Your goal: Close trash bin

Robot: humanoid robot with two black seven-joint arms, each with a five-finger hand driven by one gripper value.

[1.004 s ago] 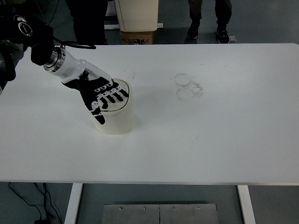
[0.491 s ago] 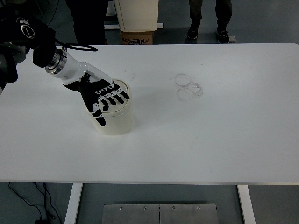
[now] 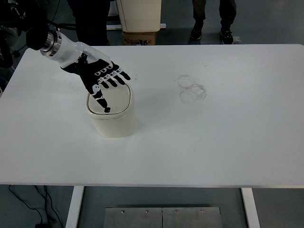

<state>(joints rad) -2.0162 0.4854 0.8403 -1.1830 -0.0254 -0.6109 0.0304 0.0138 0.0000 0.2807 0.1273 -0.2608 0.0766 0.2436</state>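
Note:
A small cream trash bin (image 3: 115,122) stands on the white table (image 3: 213,142), left of centre. Its flat lid (image 3: 116,101) lies level in the rim. My left hand (image 3: 102,78) hovers above the bin's far-left side, fingers spread and pointing right and down, holding nothing. The thumb tip hangs over the lid; I cannot tell whether it touches. The right arm is out of the picture.
Faint ring marks (image 3: 191,89) stain the table right of the bin. Beyond the far edge stand a cardboard box (image 3: 139,37), a pale cabinet (image 3: 138,14) and a person's legs (image 3: 213,19).
My left hand has lifted off the bin's lid and drawn back up and to the left. The lid, covered by the hand before, now shows flat in the rim.

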